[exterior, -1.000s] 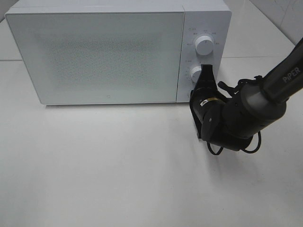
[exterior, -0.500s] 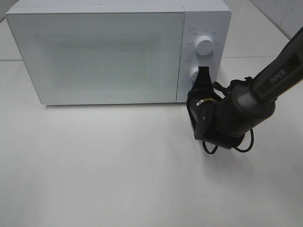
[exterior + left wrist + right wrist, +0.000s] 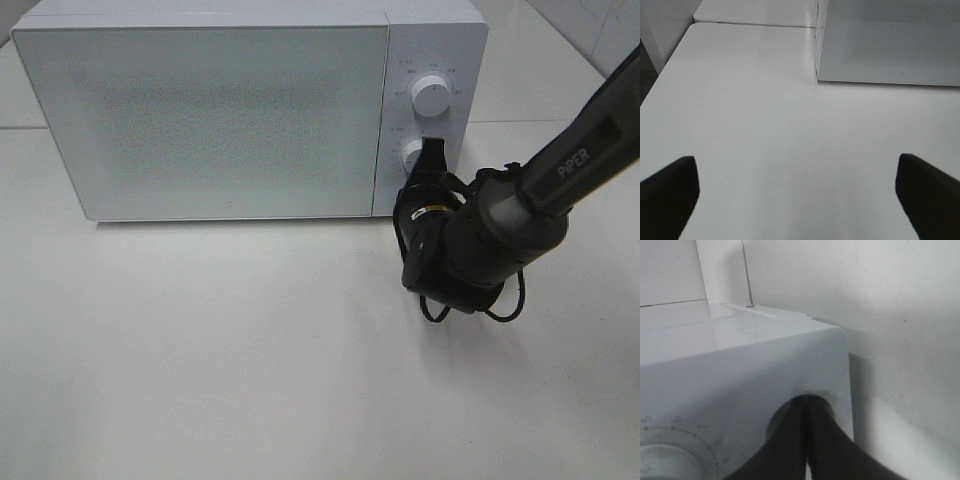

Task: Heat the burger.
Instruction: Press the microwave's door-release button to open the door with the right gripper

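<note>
The burger is hidden from every view. A white microwave [image 3: 200, 110] stands at the back of the table with its door closed. My right gripper [image 3: 432, 150] is shut, its tips against the right side of the lower knob [image 3: 411, 155]. In the right wrist view the closed gripper [image 3: 807, 401] meets in front of a round knob [image 3: 777, 422] on the control panel. My left gripper [image 3: 796, 165] is open over the bare table, with nothing between its fingers [image 3: 670, 185], and it lies outside the exterior high view.
An upper knob [image 3: 431, 93] sits above the lower one on the panel. The white table [image 3: 220, 350] stretches in front of the microwave. A plain, pale wall shows at the back right. The microwave's front corner [image 3: 818, 75] appears in the left wrist view.
The right arm's wrist and forearm have swung a little to the left and nearer the microwave. Its gripper tips stay at the lower knob.
</note>
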You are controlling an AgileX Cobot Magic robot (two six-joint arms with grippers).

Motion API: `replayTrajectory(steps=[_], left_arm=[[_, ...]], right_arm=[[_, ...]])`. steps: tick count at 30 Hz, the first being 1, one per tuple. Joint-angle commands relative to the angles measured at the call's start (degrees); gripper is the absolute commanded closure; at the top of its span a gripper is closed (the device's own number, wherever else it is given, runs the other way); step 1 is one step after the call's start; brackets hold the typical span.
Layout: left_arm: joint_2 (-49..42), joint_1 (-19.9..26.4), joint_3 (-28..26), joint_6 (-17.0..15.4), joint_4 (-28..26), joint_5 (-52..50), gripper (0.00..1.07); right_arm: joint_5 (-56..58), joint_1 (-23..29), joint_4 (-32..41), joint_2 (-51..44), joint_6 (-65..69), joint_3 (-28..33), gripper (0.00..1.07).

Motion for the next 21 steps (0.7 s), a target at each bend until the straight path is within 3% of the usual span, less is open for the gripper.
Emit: replayTrajectory(steps=[1,7,21], left_arm=[[-0.9,0.1,0.2,-0.1,-0.1,0.1,0.07],[-0.9,0.1,0.2,-0.1,-0.1,0.1,0.07],[-0.9,0.1,0.2,-0.1,-0.1,0.1,0.07]], right_arm=[[-9.7,-1.0,-3.4,-0.7,0.2,-4.3,1.07],[-14.0,-1.0,-3.3,-0.4,-0.1,-8.0,1.07],[-11.0,-0.6,-3.2,-1.4,-1.7,-6.1,1.07]])
